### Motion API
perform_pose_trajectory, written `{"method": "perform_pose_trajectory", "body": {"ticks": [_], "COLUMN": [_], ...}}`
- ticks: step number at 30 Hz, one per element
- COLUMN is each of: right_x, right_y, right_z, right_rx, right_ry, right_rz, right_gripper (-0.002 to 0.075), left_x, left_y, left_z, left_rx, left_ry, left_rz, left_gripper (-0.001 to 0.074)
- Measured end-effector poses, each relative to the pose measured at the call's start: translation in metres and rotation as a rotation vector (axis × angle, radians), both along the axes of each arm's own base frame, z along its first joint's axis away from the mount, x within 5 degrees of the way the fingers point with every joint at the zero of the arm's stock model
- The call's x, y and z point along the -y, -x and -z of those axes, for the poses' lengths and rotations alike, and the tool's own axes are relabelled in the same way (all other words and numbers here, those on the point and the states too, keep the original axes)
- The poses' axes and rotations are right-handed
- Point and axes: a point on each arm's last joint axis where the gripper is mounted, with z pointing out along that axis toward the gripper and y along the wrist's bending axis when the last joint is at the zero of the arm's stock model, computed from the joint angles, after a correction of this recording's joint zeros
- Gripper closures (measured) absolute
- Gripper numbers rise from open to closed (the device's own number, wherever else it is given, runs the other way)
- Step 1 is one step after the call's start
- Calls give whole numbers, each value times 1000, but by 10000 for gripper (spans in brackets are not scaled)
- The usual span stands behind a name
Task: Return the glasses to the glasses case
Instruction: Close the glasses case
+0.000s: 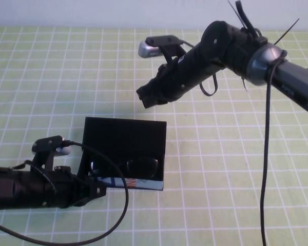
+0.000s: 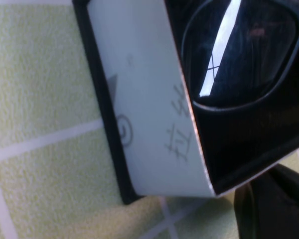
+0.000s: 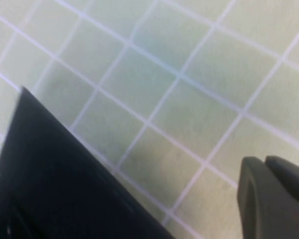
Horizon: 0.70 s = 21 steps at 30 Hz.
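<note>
The glasses case (image 1: 124, 134) stands open in the middle of the table, its black lid upright at the back. The black glasses (image 1: 138, 166) lie inside it, lenses showing. My left gripper (image 1: 99, 190) is shut and empty, low on the table at the case's front left corner. The left wrist view shows the case's pale side (image 2: 144, 114), one lens of the glasses (image 2: 239, 55) and my left gripper (image 2: 259, 194) beside the corner. My right gripper (image 1: 145, 98) is shut and empty, in the air behind the lid. The right wrist view shows it (image 3: 265, 167) and the lid (image 3: 55, 174).
The table is covered with a light green cloth with a white grid (image 1: 51, 77). A black cable (image 1: 118, 220) loops from my left arm across the front of the table. My right arm (image 1: 236, 46) reaches in from the back right.
</note>
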Motion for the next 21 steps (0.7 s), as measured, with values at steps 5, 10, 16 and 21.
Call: {"method": "perform_pose_trajectory", "body": {"ticks": [5, 10, 16, 21], "right_x": [-4, -8, -9, -8], "right_y": [-3, -5, -5, -5], "right_z": [19, 22, 7, 7], "right_rx": [-123, -200, -198, -209], "right_ry": [32, 59, 56, 56], "right_rz": [-31, -76, -90, -84], "right_gripper": [737, 737, 737, 737], "left_x": [0, 0, 0, 0], "left_y": [0, 0, 0, 0], "left_z": [-1, -1, -1, -1], "left_rx": [2, 2, 3, 3], "left_ry": [5, 4, 3, 3], "left_rz": [3, 5, 6, 6], "left_gripper": [737, 737, 737, 737]}}
